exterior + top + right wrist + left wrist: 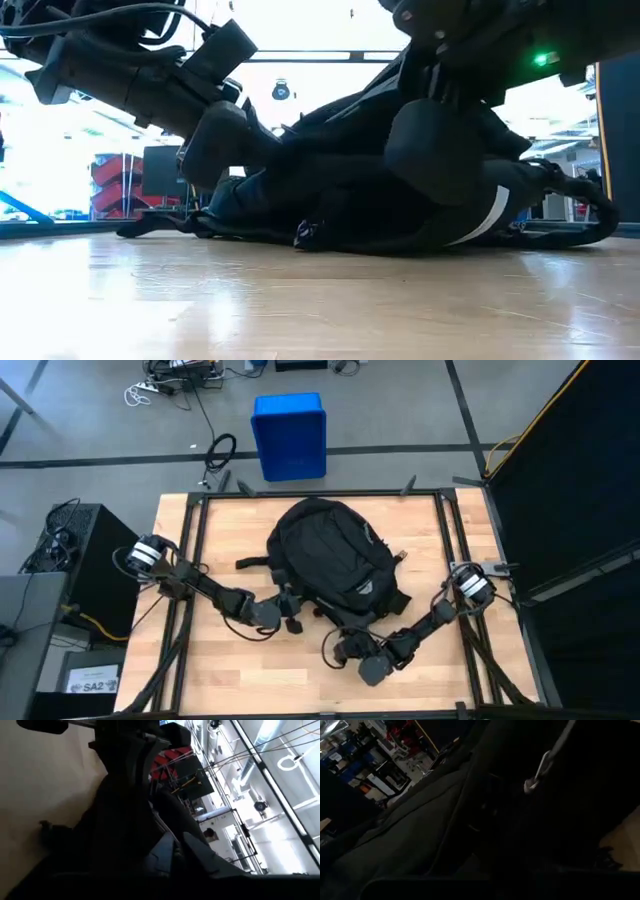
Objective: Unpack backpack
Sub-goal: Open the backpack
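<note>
One backpack (328, 555) lies on the wooden tabletop (230, 665), a little toward the far edge and about midway between the side edges, its rounded top toward the far edge and its strapped end toward the near edge. It is black soft fabric, domed and wrinkled, with seams curving across its shell; a small pale mark sits on its right side in the high view, too small to read. The low view shows one white stripe (487, 217) on the fabric near the table surface, and straps trailing out flat on both sides. The left gripper (287, 610) is at the bag's near-left side, touching or just beside the fabric; whether its fingers are apart or closed cannot be told, since the left wrist view is filled with dark cloth and a pale zipper pull (536, 776). The right gripper (352, 647) is low by the bag's near end among the straps, and its finger spread cannot be told either. Beyond the far edge one blue bin (289, 435) stands on the grey floor. A label reading "SA2" (93, 684) shows at the near-left, off the table.
</note>
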